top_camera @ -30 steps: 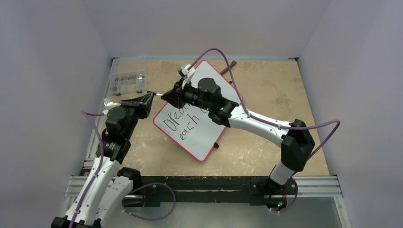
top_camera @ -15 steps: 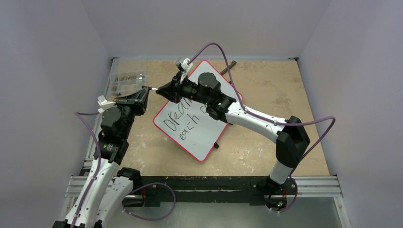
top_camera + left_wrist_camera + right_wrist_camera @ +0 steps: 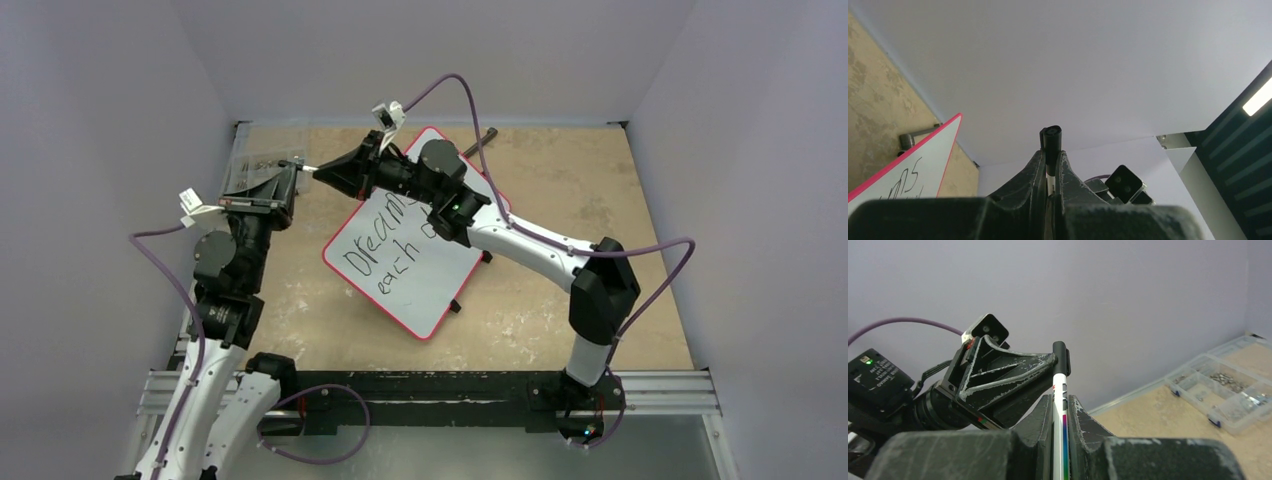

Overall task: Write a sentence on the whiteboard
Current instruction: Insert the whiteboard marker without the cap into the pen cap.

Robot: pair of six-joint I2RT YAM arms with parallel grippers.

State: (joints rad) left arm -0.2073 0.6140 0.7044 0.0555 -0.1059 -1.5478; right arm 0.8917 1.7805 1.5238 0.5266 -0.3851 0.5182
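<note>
The whiteboard [image 3: 440, 290] lies tilted on the table, red-rimmed, and shows again in the left wrist view [image 3: 913, 160]. On it is the sentence [image 3: 385, 250] in black: "Dreams" above "each"; the right arm hides its end. Both grippers meet in the air beyond the board's far-left corner. My right gripper [image 3: 322, 172] [image 3: 1060, 399] is shut on the white body of a marker [image 3: 1060, 390]. My left gripper [image 3: 292, 172] [image 3: 1050, 152] is shut on the marker's black cap [image 3: 1051, 137] [image 3: 1060, 357], which sits on the pen's end.
A clear compartment box of small parts [image 3: 250, 165] [image 3: 1228, 390] stands at the far left of the table, right under the left gripper. A dark metal rod [image 3: 482, 140] lies behind the board's far corner. Grey walls enclose the table on three sides.
Both grippers have risen together, still joined at the marker. The left arm swung outward. More of "Dreams" is now uncovered.
</note>
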